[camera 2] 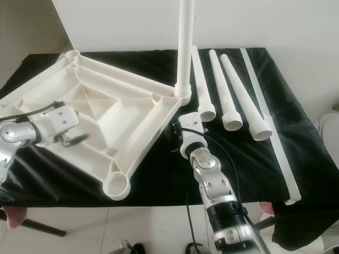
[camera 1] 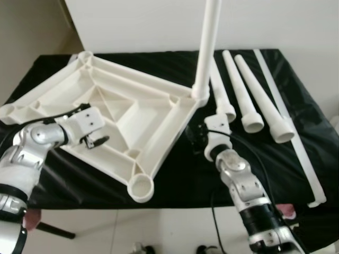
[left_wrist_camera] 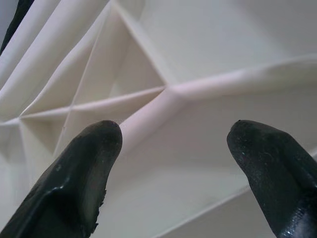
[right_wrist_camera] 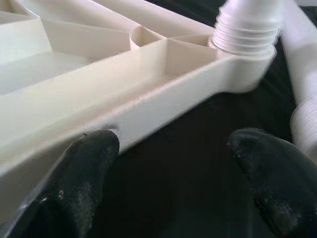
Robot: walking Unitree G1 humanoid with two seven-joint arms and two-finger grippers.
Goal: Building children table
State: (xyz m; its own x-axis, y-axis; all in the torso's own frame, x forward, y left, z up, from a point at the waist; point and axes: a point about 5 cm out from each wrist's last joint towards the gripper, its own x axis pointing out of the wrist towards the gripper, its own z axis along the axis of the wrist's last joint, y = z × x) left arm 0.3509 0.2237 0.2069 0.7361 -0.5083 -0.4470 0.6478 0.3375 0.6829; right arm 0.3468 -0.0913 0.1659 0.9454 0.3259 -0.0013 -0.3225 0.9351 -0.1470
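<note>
A white plastic table panel [camera 1: 114,114] is lying upside down, ribs facing up, on a tabletop covered with a black cloth [camera 1: 265,174]. One white leg [camera 1: 207,47] is standing upright in the panel's corner socket nearest the loose parts, and its threaded collar is showing in the right wrist view. An empty round socket [camera 1: 141,188] is sitting at the panel's near corner, close to the tabletop's front edge.

The left gripper [left_wrist_camera: 171,141] is hovering over the ribbed inside of the panel, on its left part. Its jaws are spread wide, with nothing between them; the fingertips [left_wrist_camera: 99,144] are sitting just above a raised rib where several ribs meet, and whether they are touching the plastic cannot be told.

The right gripper [right_wrist_camera: 173,148] is sitting beside the panel's right outer edge, near the corner that is carrying the upright leg. Its jaws are also spread wide and holding nothing. One finger [right_wrist_camera: 94,158] is lying right against the panel's side wall, while the other is over the black cloth.

Three loose tapered legs [camera 1: 249,95] are lying side by side on the cloth to the right of the upright leg, their open wide ends pointing toward the robot. A long thin white rod [camera 1: 296,137] is lying just beyond them, reaching the tabletop's front right edge.
</note>
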